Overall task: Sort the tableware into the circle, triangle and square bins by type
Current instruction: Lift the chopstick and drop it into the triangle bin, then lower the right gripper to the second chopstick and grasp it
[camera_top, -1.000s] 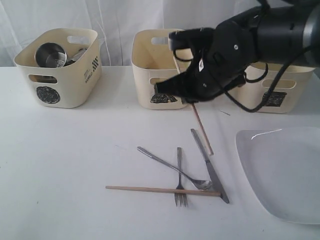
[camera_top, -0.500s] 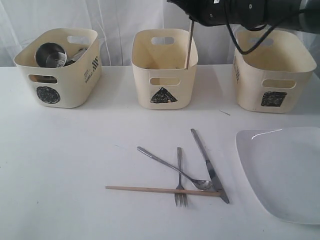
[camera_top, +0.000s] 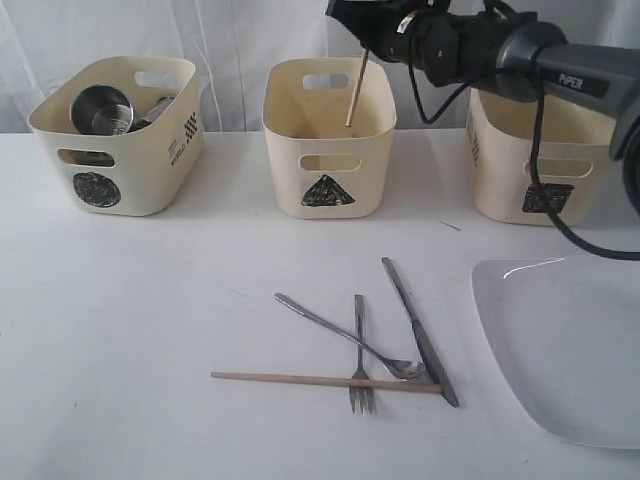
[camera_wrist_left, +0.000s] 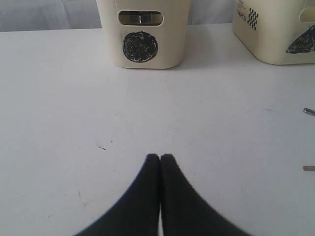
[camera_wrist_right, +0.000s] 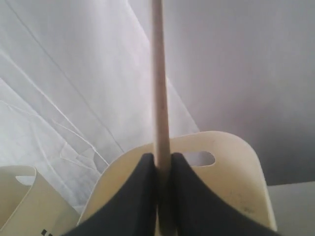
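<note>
In the upper middle of the exterior view the right claw (camera_top: 366, 44) was nearly closed, pinching a wooden chopstick (camera_top: 354, 92) near its middle. The stick hung slightly tilted, its lower tip inside the mouth of the triangle bin (camera_top: 285, 150). The right wrist view showed the stick (camera_wrist_right: 158, 88) squeezed between the 2 pads of that claw (camera_wrist_right: 161, 169). Such a stick looked light, stiff and smooth, so a pinch this near the middle would probably steady it, and a hold nearer 1 end would let it swing or slip. The other chopstick (camera_top: 300, 377) lay flat on the counter (camera_top: 140, 300) in the lower middle, crossing the fork (camera_top: 359, 320) and reaching the knife (camera_top: 405, 295). Its bare left half seemed the easiest place to grip, though so thin a stick would be awkward to lift off a flat surface. The left claw (camera_wrist_left: 160, 160) was fully closed and empty, well above the counter, some way in front of the circle bin (camera_wrist_left: 108, 29).
</note>
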Robot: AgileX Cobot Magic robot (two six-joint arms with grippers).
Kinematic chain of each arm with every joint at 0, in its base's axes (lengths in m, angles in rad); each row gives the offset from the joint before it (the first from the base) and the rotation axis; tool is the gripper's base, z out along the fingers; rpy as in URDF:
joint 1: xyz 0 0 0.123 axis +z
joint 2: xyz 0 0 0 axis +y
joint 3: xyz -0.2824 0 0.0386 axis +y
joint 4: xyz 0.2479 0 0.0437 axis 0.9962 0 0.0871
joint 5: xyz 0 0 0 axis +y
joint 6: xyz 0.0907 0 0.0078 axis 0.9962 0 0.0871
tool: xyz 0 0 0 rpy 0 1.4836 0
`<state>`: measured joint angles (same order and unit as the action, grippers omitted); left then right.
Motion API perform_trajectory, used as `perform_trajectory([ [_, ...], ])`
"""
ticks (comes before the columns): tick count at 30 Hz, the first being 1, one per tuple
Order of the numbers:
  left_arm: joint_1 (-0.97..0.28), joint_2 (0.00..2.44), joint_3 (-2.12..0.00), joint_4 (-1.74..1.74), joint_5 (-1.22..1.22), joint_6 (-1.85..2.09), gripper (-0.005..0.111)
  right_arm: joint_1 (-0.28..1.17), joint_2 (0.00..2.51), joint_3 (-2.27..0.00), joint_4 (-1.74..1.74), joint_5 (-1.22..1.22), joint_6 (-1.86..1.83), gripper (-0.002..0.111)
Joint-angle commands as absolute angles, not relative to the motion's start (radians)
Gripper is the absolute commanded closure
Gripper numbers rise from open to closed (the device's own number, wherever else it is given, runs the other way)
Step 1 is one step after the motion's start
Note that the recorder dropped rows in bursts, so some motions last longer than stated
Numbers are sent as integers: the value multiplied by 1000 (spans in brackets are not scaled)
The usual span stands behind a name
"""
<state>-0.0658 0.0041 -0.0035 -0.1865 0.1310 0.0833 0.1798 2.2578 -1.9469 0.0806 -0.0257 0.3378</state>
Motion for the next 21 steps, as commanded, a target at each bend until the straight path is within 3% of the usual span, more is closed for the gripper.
perform_trajectory([
  [1, -70, 0, 0, -191, 127, 83, 107, 178, 2265, -1989, 82, 6, 255, 88],
  [11, -70, 0, 0, -191, 127, 83, 107, 180, 2217, -2002, 70, 219, 138, 85],
  [21, -70, 0, 0, -192, 127, 85, 107, 296, 2013, -1852, 15, 963, -435, 85],
])
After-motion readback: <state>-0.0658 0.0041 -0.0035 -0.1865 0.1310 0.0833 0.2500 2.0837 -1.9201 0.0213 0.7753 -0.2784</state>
